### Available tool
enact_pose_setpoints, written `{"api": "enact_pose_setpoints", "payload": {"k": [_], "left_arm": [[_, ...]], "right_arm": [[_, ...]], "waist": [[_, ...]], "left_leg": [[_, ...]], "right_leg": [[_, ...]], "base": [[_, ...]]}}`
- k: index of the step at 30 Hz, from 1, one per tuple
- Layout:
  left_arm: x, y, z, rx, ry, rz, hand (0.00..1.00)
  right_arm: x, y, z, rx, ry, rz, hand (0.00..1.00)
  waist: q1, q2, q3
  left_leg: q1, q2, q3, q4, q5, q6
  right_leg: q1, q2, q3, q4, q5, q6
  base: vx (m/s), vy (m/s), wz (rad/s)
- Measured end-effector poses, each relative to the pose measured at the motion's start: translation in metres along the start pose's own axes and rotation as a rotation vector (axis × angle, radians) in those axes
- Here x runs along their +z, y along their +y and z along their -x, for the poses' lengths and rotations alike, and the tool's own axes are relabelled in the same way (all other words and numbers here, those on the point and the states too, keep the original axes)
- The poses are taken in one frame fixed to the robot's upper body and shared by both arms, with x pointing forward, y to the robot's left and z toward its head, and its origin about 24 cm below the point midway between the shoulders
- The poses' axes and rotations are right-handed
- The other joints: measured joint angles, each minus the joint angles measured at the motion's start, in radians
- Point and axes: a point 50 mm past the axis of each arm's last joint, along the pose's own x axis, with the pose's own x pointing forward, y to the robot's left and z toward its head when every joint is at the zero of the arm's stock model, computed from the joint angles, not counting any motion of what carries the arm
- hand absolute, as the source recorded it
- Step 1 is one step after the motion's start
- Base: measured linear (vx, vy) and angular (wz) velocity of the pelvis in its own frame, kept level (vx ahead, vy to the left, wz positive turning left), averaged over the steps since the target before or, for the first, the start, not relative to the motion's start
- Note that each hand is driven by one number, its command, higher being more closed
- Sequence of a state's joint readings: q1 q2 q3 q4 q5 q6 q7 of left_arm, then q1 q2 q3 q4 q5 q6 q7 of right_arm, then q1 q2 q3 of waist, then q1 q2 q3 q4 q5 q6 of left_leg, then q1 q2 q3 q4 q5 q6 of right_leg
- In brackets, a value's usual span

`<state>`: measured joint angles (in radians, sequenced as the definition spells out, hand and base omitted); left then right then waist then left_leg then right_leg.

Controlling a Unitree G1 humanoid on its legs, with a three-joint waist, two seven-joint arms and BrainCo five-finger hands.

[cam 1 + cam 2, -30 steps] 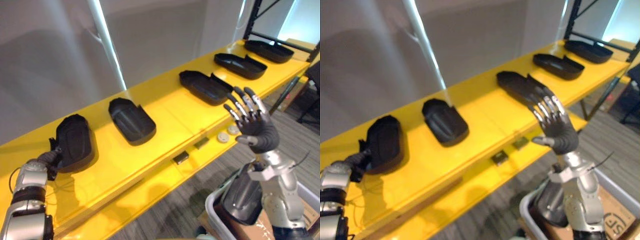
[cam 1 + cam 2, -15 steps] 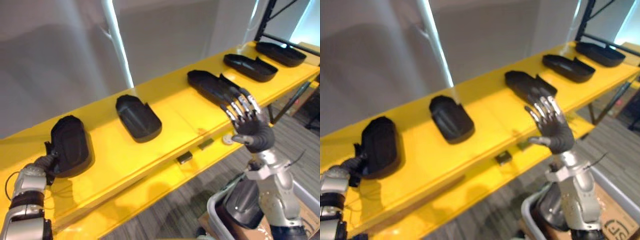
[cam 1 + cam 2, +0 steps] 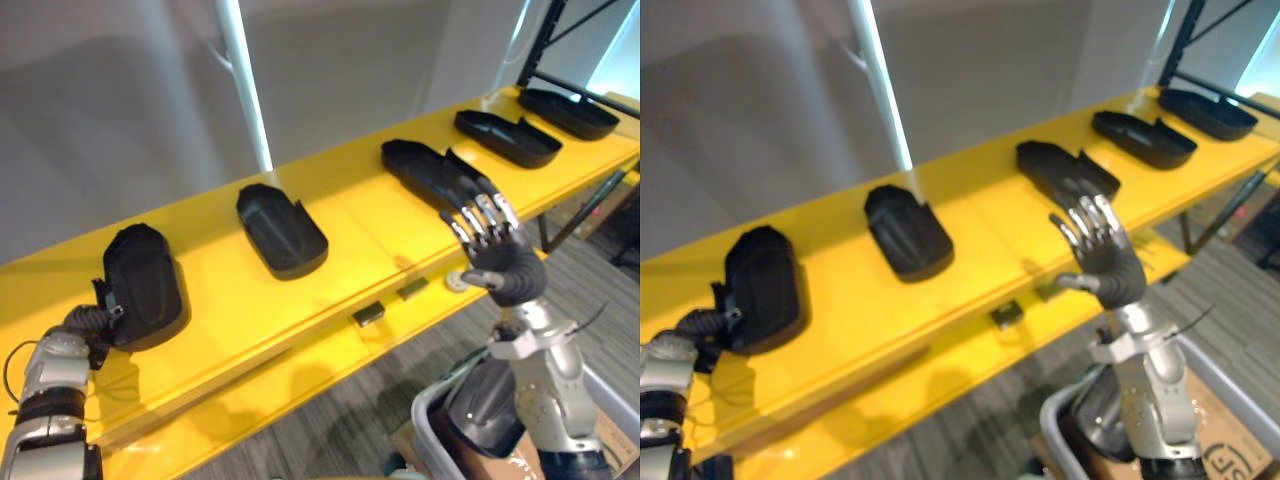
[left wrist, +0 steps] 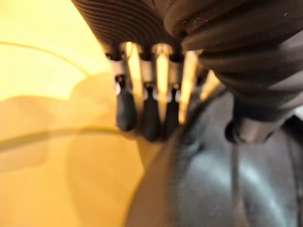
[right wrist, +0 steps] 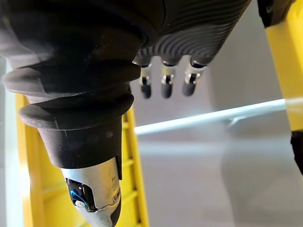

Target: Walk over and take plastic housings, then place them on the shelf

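– Housings (image 3: 280,230), how many lie on the yellow shelf (image 3: 370,235) now?
– Five black plastic ones, in one row, well apart. The leftmost housing (image 3: 145,285) rests flat at the end of the row. The left hand (image 3: 88,322) touches its near end; if it grips or not, I cannot tell.
– And the right hand (image 3: 500,265)?
– Raised before the shelf edge, spread and empty. I judge the placing is not yet done: I have to let go of this one, and at least one more is still in the grey bin.

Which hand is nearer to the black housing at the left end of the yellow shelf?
Left. The left hand is at the near end of the leftmost housing; the right hand, open, is raised far along the shelf, in front of the third housing.
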<state>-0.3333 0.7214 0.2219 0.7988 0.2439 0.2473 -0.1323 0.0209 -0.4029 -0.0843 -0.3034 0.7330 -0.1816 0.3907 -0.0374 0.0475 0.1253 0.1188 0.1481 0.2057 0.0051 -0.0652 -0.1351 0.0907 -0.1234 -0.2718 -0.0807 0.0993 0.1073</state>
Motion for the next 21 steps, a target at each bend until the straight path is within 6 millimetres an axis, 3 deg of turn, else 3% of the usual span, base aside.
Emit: {"api": "enact_pose_setpoints", "payload": {"k": [4,5,6,8,11,17,21], "left_arm": [[0.016,0.009,0.003,0.111,-0.097,0.019,0.0],[0.032,0.022,0.009,0.215,-0.211,0.091,0.0],[0.036,0.024,0.011,0.235,-0.234,0.106,0.0],[0.064,0.046,0.034,0.415,-0.441,0.202,0.0],[0.075,0.059,0.051,0.526,-0.544,0.236,0.0],[0.066,0.085,0.075,0.794,-0.591,0.265,0.0],[0.058,0.107,0.097,1.031,-0.674,0.378,0.0]], "right_arm": [[0.002,-0.001,0.001,-0.008,-0.021,0.006,0.0],[0.004,-0.002,0.002,-0.022,-0.038,0.011,0.0],[0.004,-0.002,0.003,-0.025,-0.043,0.012,0.0],[0.006,-0.003,0.006,-0.052,-0.085,0.008,0.0],[0.007,-0.005,0.007,-0.066,-0.1,0.007,0.0],[0.008,-0.005,0.007,-0.072,-0.105,0.011,0.0],[0.006,-0.003,0.007,-0.093,-0.121,-0.012,0.0]], "waist": [[0.0,0.0,0.0],[0.0,0.0,0.0],[0.0,0.0,0.0],[0.001,0.001,0.001],[0.0,0.008,0.004],[0.01,0.023,0.006],[0.026,0.023,0.006]], "left_leg": [[0.003,0.0,0.0,-0.001,0.0,0.0],[0.003,0.0,0.0,-0.001,0.0,0.0],[0.003,0.0,0.0,-0.001,0.0,0.0],[0.002,0.0,0.002,-0.003,0.0,0.0],[0.003,0.0,0.003,-0.003,0.0,0.0],[0.004,0.001,0.004,-0.004,0.0,0.0],[0.003,0.001,-0.001,-0.004,0.0,0.0]], "right_leg": [[0.0,0.001,-0.001,0.0,0.002,-0.001],[-0.002,0.0,0.0,0.0,0.003,-0.002],[-0.002,0.0,0.0,0.0,0.003,-0.002],[-0.001,0.0,0.0,0.0,0.003,-0.002],[-0.001,0.0,0.0,0.0,0.003,-0.002],[-0.001,0.002,-0.001,0.0,0.003,-0.002],[0.001,0.001,-0.006,0.0,0.003,-0.002]], "base": [[0.0,0.0,0.0],[0.0,0.0,0.0],[0.0,0.0,0.0],[0.0,0.0,0.0],[0.0,0.0,0.0],[0.0,0.0,0.0],[0.0,0.0,0.03]]}}
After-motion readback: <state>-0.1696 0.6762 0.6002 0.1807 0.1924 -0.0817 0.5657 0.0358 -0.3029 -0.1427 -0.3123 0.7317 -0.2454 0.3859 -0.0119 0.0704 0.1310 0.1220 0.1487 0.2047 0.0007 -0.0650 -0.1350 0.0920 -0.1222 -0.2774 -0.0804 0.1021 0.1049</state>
